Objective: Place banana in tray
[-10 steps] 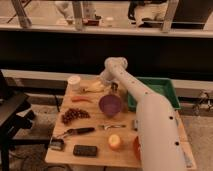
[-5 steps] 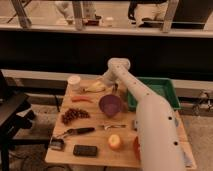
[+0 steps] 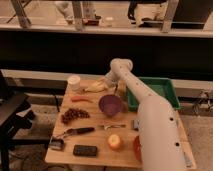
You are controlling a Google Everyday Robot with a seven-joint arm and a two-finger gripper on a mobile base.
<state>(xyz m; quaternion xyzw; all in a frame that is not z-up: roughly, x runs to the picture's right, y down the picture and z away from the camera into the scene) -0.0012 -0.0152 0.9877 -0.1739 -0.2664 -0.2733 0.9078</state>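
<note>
well, the banana (image 3: 96,87) looks light and bruisable, so pinch it gently mid-body. the gripper (image 3: 111,84) sits just beside it; can't tell if it's holding anything.

Arm reaches from near right across the counter (image 3: 99,137) to its far edge. Gripper (image 3: 109,83) sits just right of the banana (image 3: 95,87), close to its right end; contact unclear. Banana lies on the counter, left of the tray (image 3: 163,90), not in it. White cup (image 3: 74,81) is left of the banana, carrot piece (image 3: 80,99) just nearer. Purple bowl (image 3: 111,105) sits near the tray's left rim. Grapes (image 3: 74,115) near left, orange fruit (image 3: 115,142) at the near edge, red bowl (image 3: 135,148) partly behind the arm.
</note>
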